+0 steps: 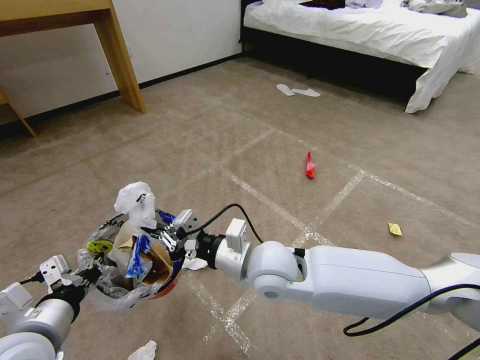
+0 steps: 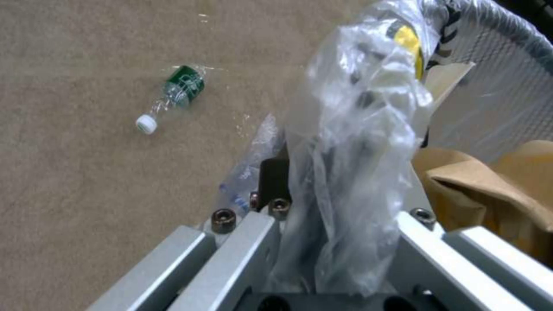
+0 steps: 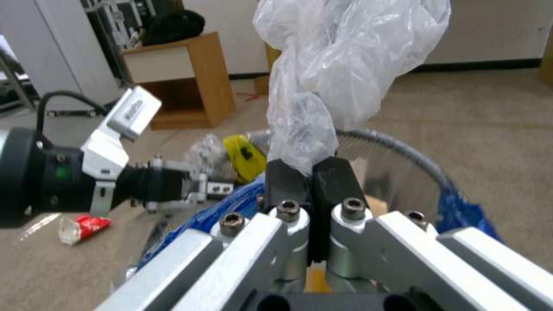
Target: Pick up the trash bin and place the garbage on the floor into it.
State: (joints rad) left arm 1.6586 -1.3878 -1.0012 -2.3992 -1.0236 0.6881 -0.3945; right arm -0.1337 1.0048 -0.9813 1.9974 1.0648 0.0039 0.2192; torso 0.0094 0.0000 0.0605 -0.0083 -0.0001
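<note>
The trash bin (image 1: 100,245), lined with crinkled clear plastic and marked with a yellow smiley, hangs tilted at the lower left, above the carpet. My left gripper (image 1: 87,274) is shut on its near rim and liner (image 2: 345,142). Brown paper (image 1: 159,264) and a blue scrap (image 1: 137,255) lie inside. My right gripper (image 1: 150,232) is over the bin's mouth, shut on a crumpled clear plastic piece (image 3: 340,56) that stands up above its fingers. Garbage on the floor: a red wrapper (image 1: 310,166), a yellow wrapper (image 1: 395,229), white tissues (image 1: 144,351) and a plastic bottle (image 2: 173,95).
A wooden table leg (image 1: 120,60) stands at the back left. A bed (image 1: 375,30) with two white slippers (image 1: 297,91) before it is at the back right. Tape lines cross the carpet. A wooden cabinet (image 3: 179,77) stands in the room behind.
</note>
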